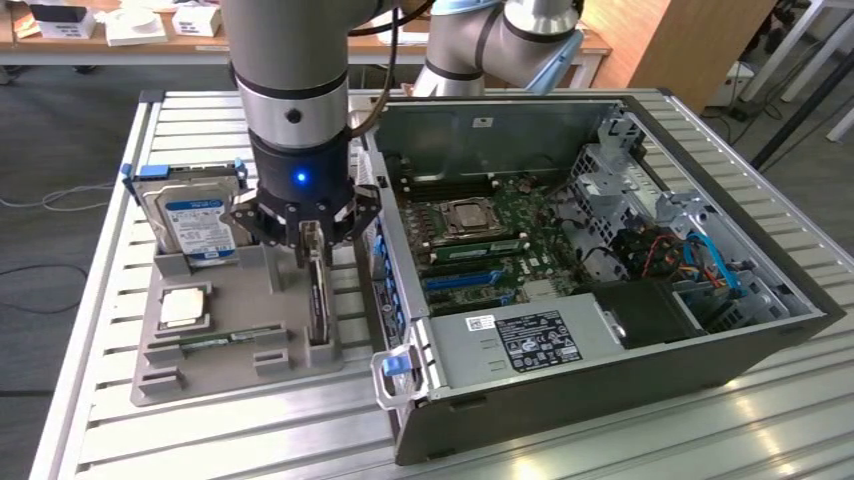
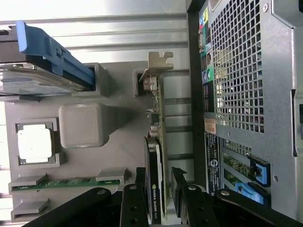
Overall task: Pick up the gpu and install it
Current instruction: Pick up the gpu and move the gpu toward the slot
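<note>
The gpu (image 1: 318, 300) is a thin dark card standing on edge in a slot of the grey holder (image 1: 200, 375), just beside the computer case. My gripper (image 1: 314, 238) hangs directly over its cooler, pointing down. In the wrist view the gpu (image 2: 158, 137) runs lengthwise with its grey metal bracket (image 2: 158, 61) at the far end. The gripper (image 2: 159, 174) is open, with one black finger (image 2: 140, 182) on each side of the card's black cooler. I see no squeeze on the card.
The open computer case (image 1: 601, 280) with its motherboard (image 1: 487, 245) lies at the exterior view's right. On the holder stand a silver hard drive with a blue label (image 1: 194, 220), a processor (image 1: 183, 307) and a green memory stick (image 1: 214, 340). A slatted metal table (image 1: 107, 420) carries everything.
</note>
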